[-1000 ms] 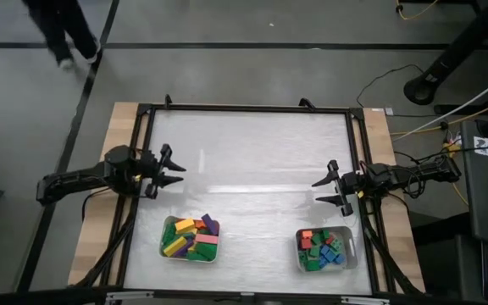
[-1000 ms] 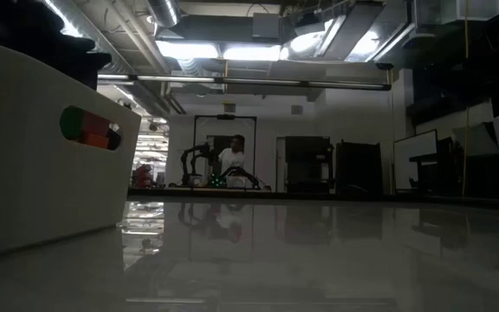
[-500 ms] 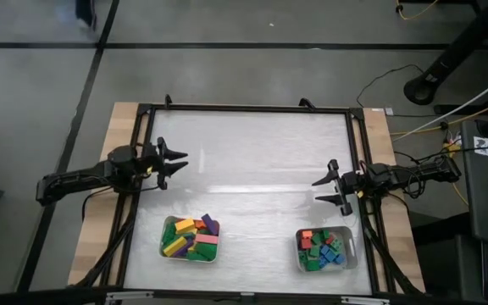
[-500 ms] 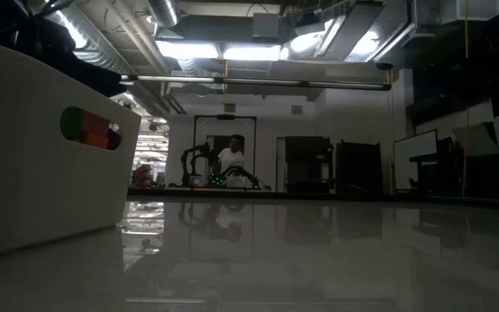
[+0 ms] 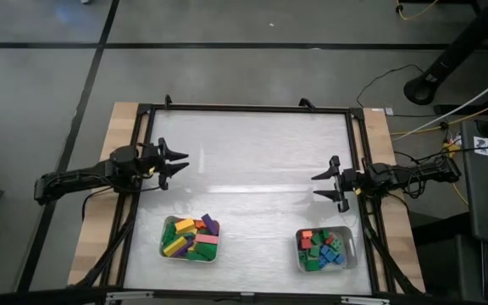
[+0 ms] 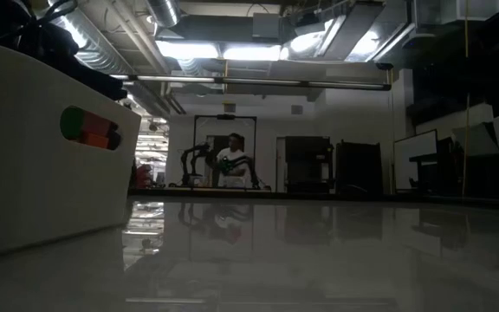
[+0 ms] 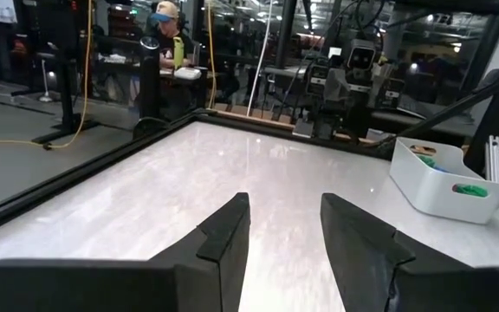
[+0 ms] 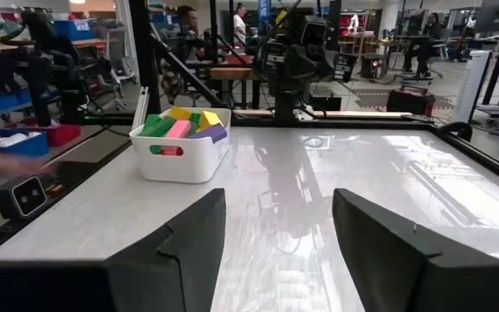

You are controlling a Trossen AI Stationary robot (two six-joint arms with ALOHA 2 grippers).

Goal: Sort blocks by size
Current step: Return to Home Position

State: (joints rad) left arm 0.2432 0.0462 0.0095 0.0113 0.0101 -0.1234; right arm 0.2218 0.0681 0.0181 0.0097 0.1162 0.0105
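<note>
Overhead cam: all the blocks (image 5: 191, 237) are binned, long ones in the left tray (image 5: 166, 227), short ones in the right tray (image 5: 352, 247), trays well apart. Left claw (image 5: 179, 161) and right claw (image 5: 316, 185) both hover part open, holding nothing, over bare table (image 5: 252, 152). Low cam shows part of an arm and two tray walls, the left one w/ red+green thru its handle slot (image 6: 89, 127), can't tell which tray. Wrist cams each catch the opposite tray; from the left wrist green and blue bits peek over the rim.

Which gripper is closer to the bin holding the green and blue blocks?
Right. The right gripper hangs just beyond that bin; the left gripper is far across the table.
</note>
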